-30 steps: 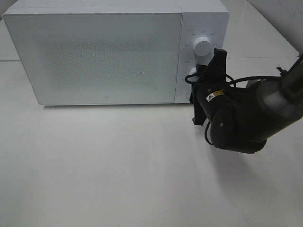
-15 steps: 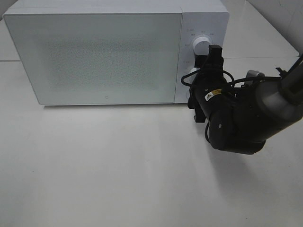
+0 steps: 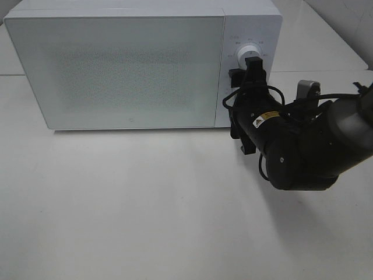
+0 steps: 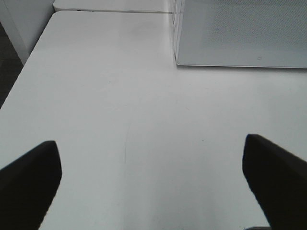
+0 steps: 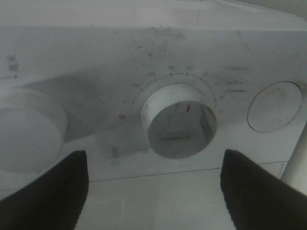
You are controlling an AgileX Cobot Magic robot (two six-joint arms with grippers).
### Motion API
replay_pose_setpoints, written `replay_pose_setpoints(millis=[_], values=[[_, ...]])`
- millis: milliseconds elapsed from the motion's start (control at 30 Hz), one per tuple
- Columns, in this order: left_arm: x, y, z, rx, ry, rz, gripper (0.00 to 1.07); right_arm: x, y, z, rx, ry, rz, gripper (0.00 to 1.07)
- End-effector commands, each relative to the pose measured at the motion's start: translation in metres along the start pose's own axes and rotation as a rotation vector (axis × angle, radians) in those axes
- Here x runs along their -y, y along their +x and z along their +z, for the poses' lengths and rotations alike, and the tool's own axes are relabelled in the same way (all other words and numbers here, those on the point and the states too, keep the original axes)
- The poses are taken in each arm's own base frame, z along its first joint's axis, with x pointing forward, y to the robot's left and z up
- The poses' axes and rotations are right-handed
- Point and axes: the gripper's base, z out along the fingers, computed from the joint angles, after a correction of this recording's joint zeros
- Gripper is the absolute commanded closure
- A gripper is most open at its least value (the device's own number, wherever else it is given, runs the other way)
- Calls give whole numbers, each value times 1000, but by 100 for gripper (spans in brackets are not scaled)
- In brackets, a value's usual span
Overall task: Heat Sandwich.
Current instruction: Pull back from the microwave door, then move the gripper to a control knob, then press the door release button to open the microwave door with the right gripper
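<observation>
If closed off-centre, with right tool spread astride the microwave dial, not touching, and left tool spread idle over the surface, may skid off and mis-set heating; sandwich unseen, judged behind the shut door.

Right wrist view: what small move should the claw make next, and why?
Probably ease the right claw forward and close it on the dial, ready to turn it. Its jaws stand open, the dial sits right of centre between them and is not yet touched, and the microwave has its door shut.
</observation>
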Motion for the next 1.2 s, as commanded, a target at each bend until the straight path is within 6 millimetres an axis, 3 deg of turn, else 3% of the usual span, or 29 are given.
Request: replay_pose_setpoints(millis=[33,300,700,1200], values=[[1,2,-2,18,5,-9,9,-7,0,-8,-52,27,-97,32],[1,2,-2,18,5,-9,9,-13,9,-30,-280,258,-455,32],[1,2,-2,18,5,-9,9,-31,4,-55,-612,408,-996,32],[1,2,-2,18,5,-9,9,-44,-15,-96,-859,547,-1442,32]])
